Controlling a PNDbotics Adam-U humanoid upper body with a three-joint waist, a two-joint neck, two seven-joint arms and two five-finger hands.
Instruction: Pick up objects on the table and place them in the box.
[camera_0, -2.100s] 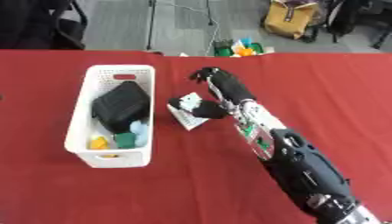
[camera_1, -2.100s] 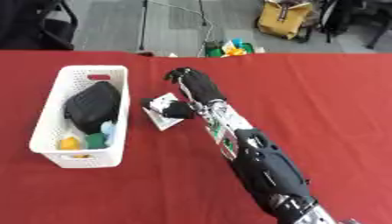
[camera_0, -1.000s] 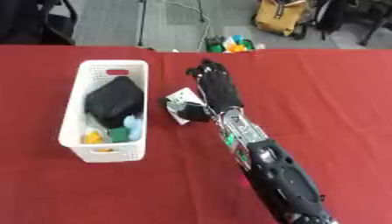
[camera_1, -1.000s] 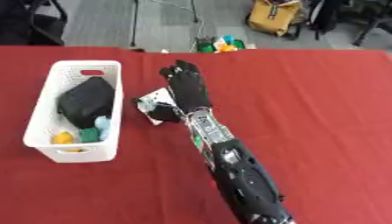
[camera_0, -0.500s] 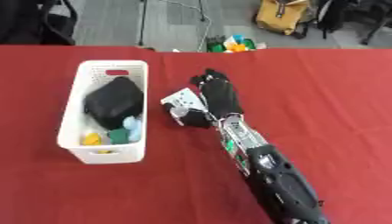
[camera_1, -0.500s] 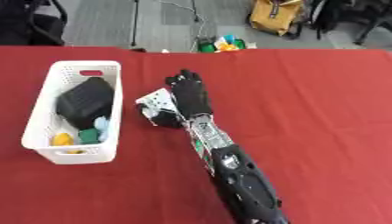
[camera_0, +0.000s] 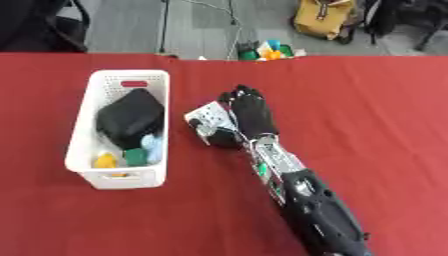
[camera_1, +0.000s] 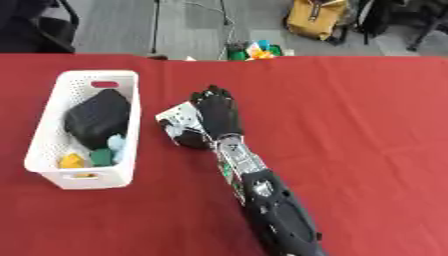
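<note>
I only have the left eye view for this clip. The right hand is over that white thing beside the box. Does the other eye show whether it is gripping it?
Observer: The right eye view shows the right hand lying over the white object, but I cannot tell there either.
Operator: Does the object touch the box?
Observer: No. That view shows a strip of red table between it and the white box.
Operator: Any left hand there?
Observer: None in that view either.
</note>
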